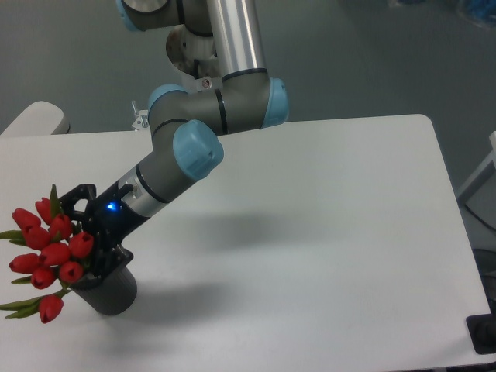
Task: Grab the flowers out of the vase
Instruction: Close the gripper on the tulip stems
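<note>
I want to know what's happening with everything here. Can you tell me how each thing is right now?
flowers: leaning left, stems in the vase, not lifted out.
vase: standing upright on the table.
gripper: around the bunch just above the vase; I cannot tell whether it has closed.
table: white, holding the vase.

- We cannot see the round opening of the vase (108,292); the flowers (48,252) and the gripper (87,242) cover its top.
- The stems are hidden where they enter the vase.
- The fingers (115,259) are partly buried behind the blooms, so we cannot tell whether they clamp the stems.
- The arm (186,132) is cut off by the top edge.
- The bench (310,232) runs past the bottom and left edges.
- A dark object (484,335) at the lower right corner is cut off and unidentifiable.
</note>
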{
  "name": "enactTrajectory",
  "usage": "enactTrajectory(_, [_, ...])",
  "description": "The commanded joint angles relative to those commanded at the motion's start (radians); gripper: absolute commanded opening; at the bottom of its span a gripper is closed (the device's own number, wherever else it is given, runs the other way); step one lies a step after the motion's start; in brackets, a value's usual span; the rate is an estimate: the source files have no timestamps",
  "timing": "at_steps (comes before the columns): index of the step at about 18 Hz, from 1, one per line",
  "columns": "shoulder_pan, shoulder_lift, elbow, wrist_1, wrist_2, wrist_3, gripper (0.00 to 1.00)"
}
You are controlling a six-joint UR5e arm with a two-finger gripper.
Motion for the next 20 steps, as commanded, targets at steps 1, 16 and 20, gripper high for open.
enactTrajectory(1, [0.0,0.0,0.0,0.0,0.0,0.0,1.0])
enactTrajectory(16, [0.003,-0.014,0.005,0.0,0.0,0.0,1.0])
enactTrajectory(20, [-0.002,-0.009,0.0,0.0,0.0,-0.002,1.0])
